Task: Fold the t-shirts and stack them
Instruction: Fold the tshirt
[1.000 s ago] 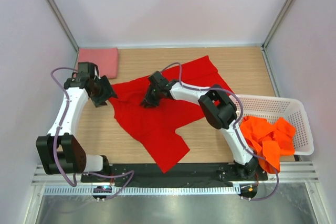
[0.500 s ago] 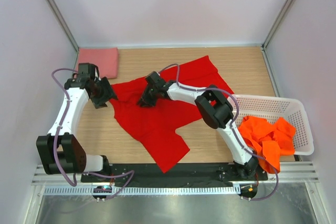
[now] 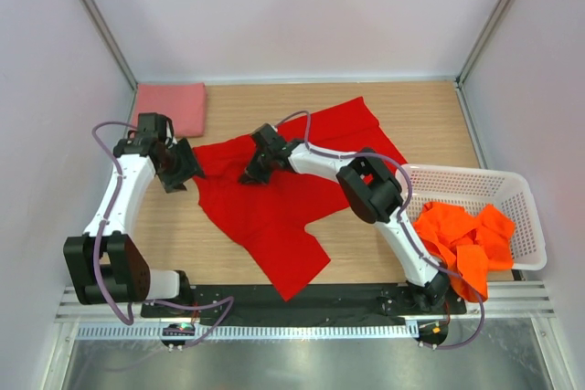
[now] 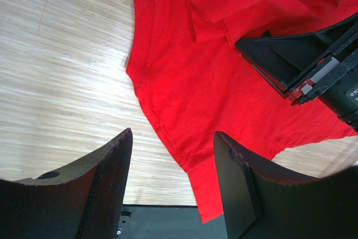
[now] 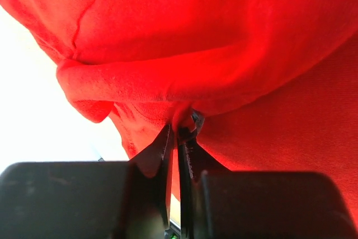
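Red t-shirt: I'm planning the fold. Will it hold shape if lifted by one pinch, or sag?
Probably floppy: the red t-shirt bunches into a soft fold where the right gripper pinches it, so the rest would likely drape. Likely light: it lies thin and wrinkled on the table.

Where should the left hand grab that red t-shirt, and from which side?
Probably the hemmed edge of the red t-shirt that lies flat under the open left hand, coming down from the table side. It is a free, thin border, apart from the bunch the right hand pinches.
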### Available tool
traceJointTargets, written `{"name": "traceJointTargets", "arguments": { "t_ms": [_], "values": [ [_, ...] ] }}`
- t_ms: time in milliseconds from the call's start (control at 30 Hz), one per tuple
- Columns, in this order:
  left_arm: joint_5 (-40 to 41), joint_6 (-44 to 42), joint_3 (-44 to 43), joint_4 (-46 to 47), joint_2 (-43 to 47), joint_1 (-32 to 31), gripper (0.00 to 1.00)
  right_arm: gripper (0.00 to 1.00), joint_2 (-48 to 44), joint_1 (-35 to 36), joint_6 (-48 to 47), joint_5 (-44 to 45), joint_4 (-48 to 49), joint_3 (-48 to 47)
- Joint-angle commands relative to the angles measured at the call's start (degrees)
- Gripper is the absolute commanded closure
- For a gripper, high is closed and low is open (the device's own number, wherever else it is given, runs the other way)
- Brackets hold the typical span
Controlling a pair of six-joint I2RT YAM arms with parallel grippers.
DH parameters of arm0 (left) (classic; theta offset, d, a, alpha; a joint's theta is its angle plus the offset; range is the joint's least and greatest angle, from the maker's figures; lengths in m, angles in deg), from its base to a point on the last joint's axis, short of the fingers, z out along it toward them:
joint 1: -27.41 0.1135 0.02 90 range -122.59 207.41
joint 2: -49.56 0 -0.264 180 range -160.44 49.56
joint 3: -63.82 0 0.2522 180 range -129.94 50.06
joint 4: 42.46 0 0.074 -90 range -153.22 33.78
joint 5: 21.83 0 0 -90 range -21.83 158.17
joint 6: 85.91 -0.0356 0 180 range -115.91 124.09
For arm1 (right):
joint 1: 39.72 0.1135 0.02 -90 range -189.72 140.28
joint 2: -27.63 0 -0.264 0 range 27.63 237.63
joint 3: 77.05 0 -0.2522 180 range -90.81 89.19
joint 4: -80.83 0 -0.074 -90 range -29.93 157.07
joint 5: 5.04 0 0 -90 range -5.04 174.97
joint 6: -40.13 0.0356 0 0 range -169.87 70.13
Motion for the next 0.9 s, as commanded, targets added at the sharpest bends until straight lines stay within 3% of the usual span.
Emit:
{"name": "traceJointTargets", "arguments": {
  "t_ms": [0,333,633,867],
  "values": [
    [0.0,-1.5,0.0,-0.4,1.6,0.0,0.39,0.89,-1.7,0.5,-1.5,0.5,-1.6,-1.8],
    [-5.1,-1.3,-2.9,-2.6,-0.2,0.1,0.37,0.98,-6.1,-1.0,-17.4,-6.4,-19.3,-7.1],
    [-11.7,-1.7,-0.8,-2.4,-1.1,0.1,0.4,0.98,-10.3,-2.9,-23.0,-8.6,-25.1,-4.3],
    [-17.2,-3.0,2.7,-2.8,-2.2,0.1,0.44,0.98,-13.1,-5.3,-23.9,-11.1,-23.8,1.5]
  ]
}}
